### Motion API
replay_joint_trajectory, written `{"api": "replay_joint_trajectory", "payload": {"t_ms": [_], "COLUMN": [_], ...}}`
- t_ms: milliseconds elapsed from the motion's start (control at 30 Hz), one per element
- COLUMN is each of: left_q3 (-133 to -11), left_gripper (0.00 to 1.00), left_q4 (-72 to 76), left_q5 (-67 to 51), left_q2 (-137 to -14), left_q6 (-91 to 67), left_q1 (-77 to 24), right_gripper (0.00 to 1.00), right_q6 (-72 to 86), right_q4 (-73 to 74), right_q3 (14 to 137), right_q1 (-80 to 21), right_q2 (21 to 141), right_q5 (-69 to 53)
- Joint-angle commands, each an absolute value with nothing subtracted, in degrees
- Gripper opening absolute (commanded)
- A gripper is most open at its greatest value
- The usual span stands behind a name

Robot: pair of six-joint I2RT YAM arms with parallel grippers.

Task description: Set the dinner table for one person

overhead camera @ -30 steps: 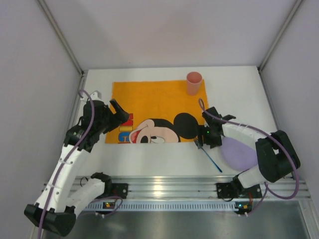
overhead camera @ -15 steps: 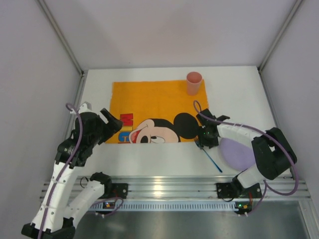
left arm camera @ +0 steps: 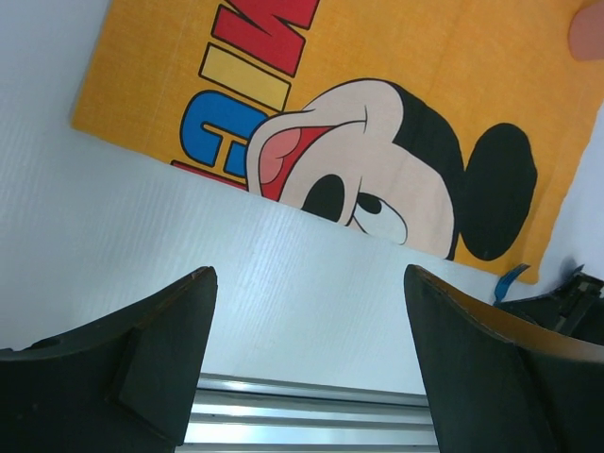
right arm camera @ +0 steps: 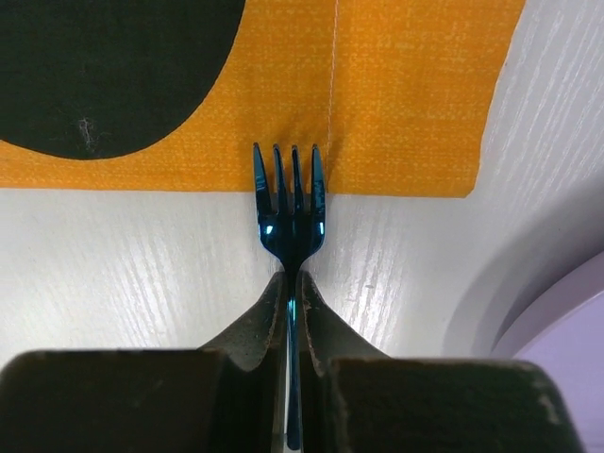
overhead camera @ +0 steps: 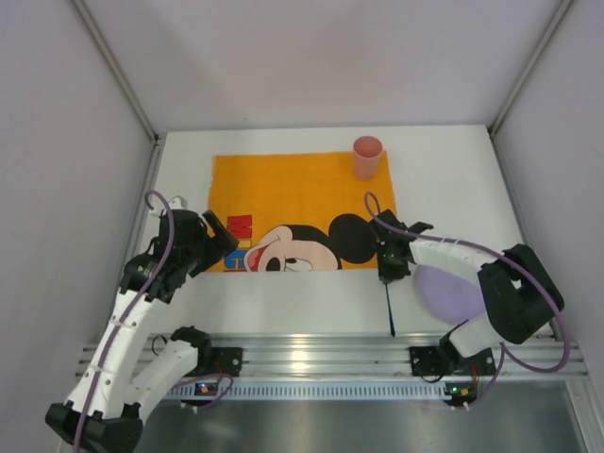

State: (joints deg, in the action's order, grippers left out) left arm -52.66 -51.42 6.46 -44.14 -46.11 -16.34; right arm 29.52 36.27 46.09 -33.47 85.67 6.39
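Fork (right arm camera: 291,203) tines toward placemat (right arm camera: 406,94), handle nearward

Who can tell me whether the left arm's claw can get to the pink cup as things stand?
Probably yes. The left claw is open and empty, only bare orange placemat lies between it and the pink cup, and the right claw, shut on the fork, sits well aside.

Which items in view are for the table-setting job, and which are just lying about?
Job:
dinner table
orange placemat
pink cup
purple plate
blue fork, gripped in the right hand

Not job (fixtures, not loose items):
silver rail
enclosure walls
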Motion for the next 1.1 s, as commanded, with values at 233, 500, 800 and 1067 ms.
{"api": "replay_joint_trajectory", "payload": {"t_ms": [233, 500, 800, 1067], "left_q3": [-58.01, -58.18, -60.12, -56.34], "left_gripper": [0.86, 0.86, 0.88, 0.88], "left_q4": [-49.75, -47.28, -47.11, -46.58], "left_q5": [5.45, 4.39, 4.31, 4.22], "left_q2": [-49.39, -52.64, -48.69, -45.09], "left_q6": [-40.08, -36.92, -35.51, -35.95], "left_q1": [-16.44, -16.44, -16.44, -16.35], "right_gripper": [0.0, 0.0, 0.0, 0.0], "right_q6": [34.98, 37.35, 44.99, 54.48], "right_q4": [46.57, 36.16, 26.81, 21.64], "right_q3": [60.71, 80.67, 112.03, 129.82], "right_q1": [-36.39, -36.56, -40.43, -42.89], "right_q2": [75.67, 92.97, 121.97, 140.88], "right_q5": [1.58, -13.4, -23.55, -26.46]}}
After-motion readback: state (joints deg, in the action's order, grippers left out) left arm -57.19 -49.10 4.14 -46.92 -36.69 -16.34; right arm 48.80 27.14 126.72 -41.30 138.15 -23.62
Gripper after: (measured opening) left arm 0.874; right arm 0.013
